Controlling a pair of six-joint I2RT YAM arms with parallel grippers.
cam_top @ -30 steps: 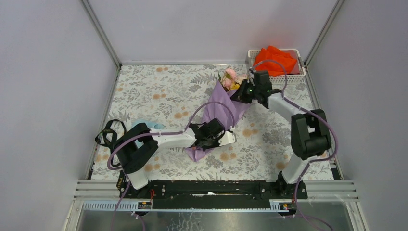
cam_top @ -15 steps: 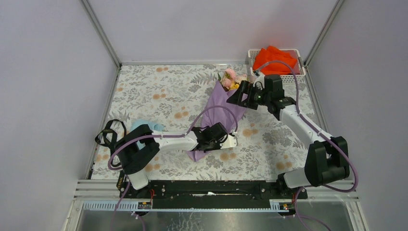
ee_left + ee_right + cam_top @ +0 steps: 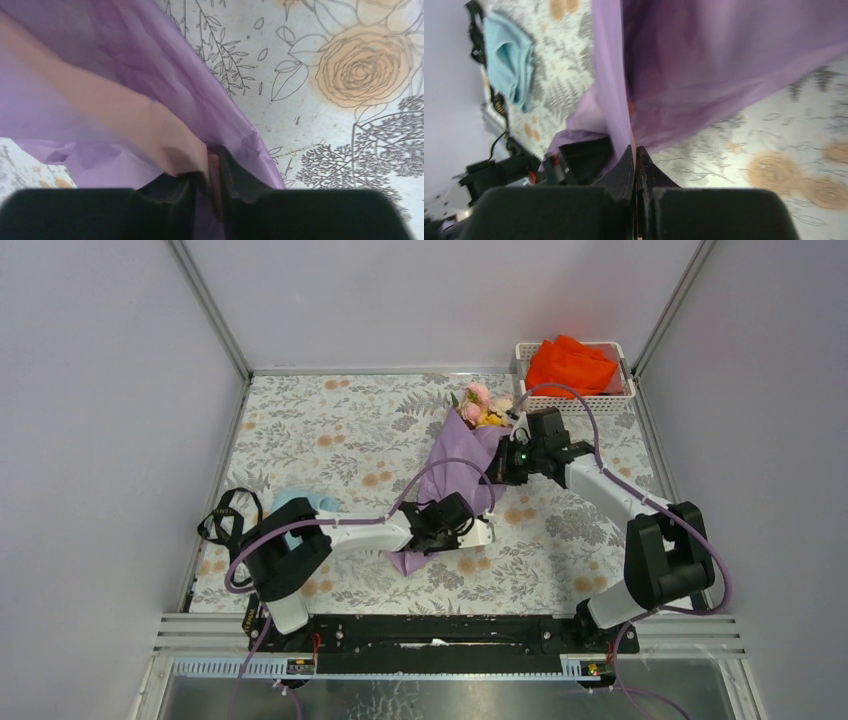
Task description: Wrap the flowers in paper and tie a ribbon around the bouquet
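Overhead and wrist views of the bouquet (image 3: 458,468) lying diagonally on the flower-printed table (image 3: 330,430), its narrow tip toward the arm bases and the flowers (image 3: 482,406) pointing at the far right corner, just short of the white basket (image 3: 575,400) that holds the orange cloth (image 3: 570,365). The paper (image 3: 100,60) forms the cone, lilac outside with the pale pink face showing at a fold. The left gripper (image 3: 214,167) is opening at that fold near the narrow end, a strip of pink paper still between its dark fingers (image 3: 240,177); its pose matches that of half a second earlier. The right gripper (image 3: 635,152) is the one that has moved: half a second ago it stood by the upper rim of the cone beside the flowers, whereas it now sits lower on the cone's right edge, with its elbow drawn in toward the table's centre. Its jaws are pressed together on the thin lilac edge of the paper, which runs straight into the fingertips. The ribbon (image 3: 222,515) lies in a loose black loop at the left edge of the table, apart from the bouquet, next to the light blue cloth (image 3: 300,505).
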